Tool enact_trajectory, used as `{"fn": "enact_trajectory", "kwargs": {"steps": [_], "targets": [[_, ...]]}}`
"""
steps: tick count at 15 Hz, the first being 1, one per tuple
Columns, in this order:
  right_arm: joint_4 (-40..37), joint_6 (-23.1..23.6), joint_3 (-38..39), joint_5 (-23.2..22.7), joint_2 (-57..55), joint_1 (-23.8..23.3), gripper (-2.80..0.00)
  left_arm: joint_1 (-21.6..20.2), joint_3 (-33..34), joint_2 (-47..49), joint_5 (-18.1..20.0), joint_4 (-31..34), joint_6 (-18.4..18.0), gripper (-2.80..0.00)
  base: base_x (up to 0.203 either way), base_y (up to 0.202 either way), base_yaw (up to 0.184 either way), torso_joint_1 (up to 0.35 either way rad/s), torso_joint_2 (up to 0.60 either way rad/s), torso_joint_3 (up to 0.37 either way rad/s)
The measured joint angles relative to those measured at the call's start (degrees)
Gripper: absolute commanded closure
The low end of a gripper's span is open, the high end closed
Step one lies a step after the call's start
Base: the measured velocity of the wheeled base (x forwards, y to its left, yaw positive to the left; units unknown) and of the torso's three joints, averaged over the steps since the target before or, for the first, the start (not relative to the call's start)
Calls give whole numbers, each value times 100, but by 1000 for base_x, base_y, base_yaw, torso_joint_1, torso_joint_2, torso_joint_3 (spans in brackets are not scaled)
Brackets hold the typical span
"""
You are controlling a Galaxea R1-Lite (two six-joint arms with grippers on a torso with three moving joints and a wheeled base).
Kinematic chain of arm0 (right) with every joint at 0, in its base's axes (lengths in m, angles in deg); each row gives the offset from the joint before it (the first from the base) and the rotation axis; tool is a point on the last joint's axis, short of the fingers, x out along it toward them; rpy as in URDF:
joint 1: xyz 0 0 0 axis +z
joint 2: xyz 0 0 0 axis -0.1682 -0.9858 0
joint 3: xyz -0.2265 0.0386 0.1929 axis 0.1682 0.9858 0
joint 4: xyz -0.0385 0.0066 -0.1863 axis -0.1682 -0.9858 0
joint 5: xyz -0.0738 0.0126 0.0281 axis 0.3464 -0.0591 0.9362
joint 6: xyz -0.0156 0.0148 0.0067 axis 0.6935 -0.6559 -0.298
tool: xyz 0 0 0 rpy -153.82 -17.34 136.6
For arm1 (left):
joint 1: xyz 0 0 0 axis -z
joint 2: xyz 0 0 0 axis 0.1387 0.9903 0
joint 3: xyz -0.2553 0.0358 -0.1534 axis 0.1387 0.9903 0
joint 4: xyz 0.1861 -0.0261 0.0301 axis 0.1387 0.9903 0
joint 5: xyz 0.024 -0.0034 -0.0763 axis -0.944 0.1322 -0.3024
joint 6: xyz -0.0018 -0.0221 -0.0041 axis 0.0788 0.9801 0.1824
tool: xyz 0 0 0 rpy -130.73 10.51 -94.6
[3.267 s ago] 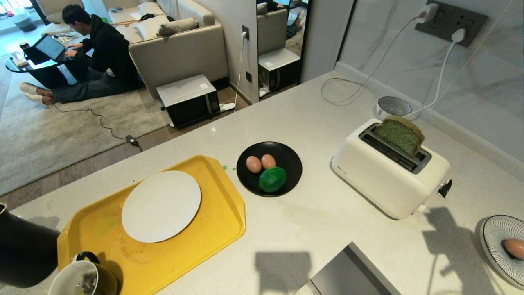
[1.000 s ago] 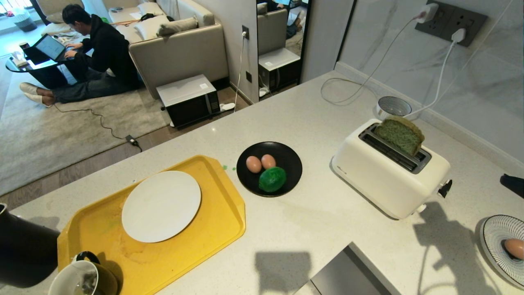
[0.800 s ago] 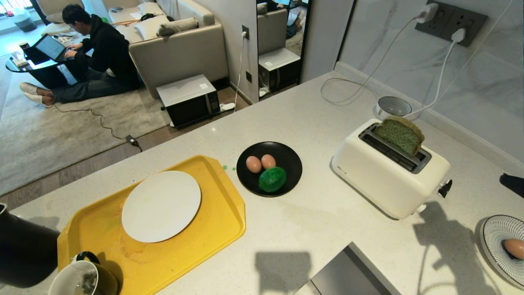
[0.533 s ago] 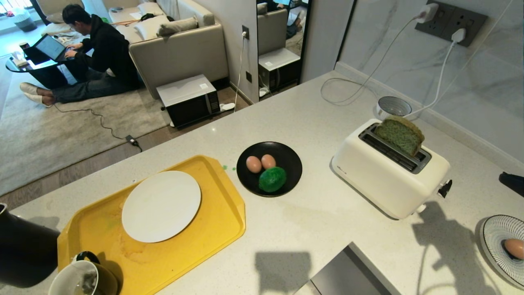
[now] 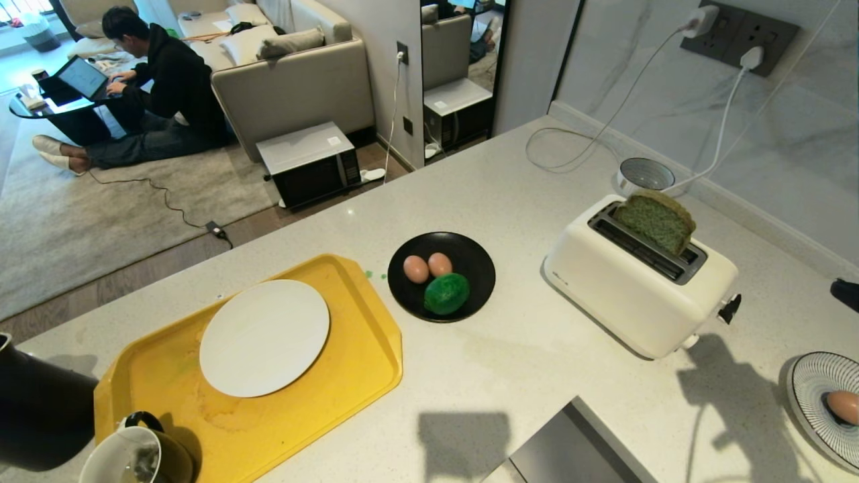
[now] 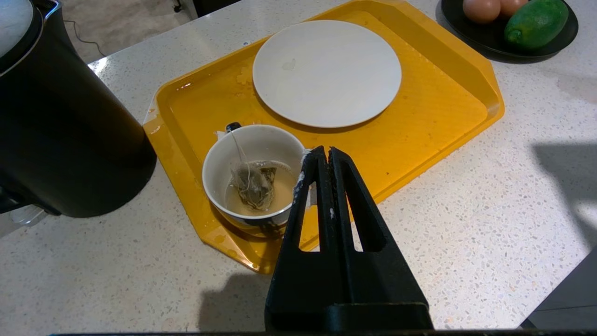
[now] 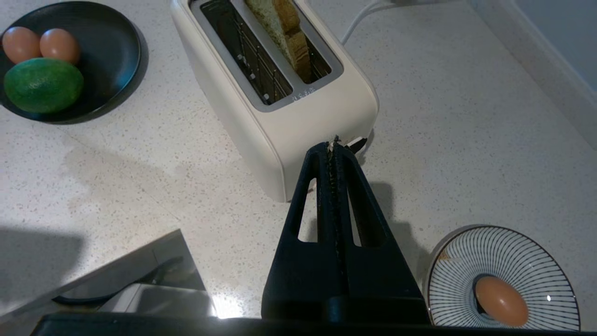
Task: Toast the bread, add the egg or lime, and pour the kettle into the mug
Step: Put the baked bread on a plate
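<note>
The green bread (image 5: 654, 221) stands upright in the far slot of the white toaster (image 5: 637, 282), about half of it above the top. My right gripper (image 7: 333, 143) is shut and empty, its tips over the counter well to the right of the toaster's black lever (image 7: 358, 144); its dark tip (image 5: 844, 293) shows at the head view's right edge. Two eggs (image 5: 427, 266) and the lime (image 5: 446, 293) lie on a black plate (image 5: 480, 265). My left gripper (image 6: 325, 150) hangs shut and empty beside the mug (image 6: 254, 172), which holds a tea bag in liquid. The black kettle (image 6: 60, 126) stands left of the mug.
A yellow tray (image 5: 349, 376) carries a white plate (image 5: 264, 337) and the mug. A striped dish (image 5: 815, 382) at the right holds a third egg (image 5: 842, 406). A small bowl (image 5: 644, 176) and cables sit behind the toaster. A person sits on the floor beyond the counter.
My right gripper's tip, absent from the earliest head frame, appeared at the right edge and has since slipped slightly further out. Bread, plates and tray have not moved.
</note>
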Motion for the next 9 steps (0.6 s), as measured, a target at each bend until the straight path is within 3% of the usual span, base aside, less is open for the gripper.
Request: {"fn": "enact_trajectory", "kwargs": {"steps": [9], "targets": [[-38,30,35,-208,375,9,0,0,0,0,0,2,-4,0,0,0,0,0,0,0]]}}
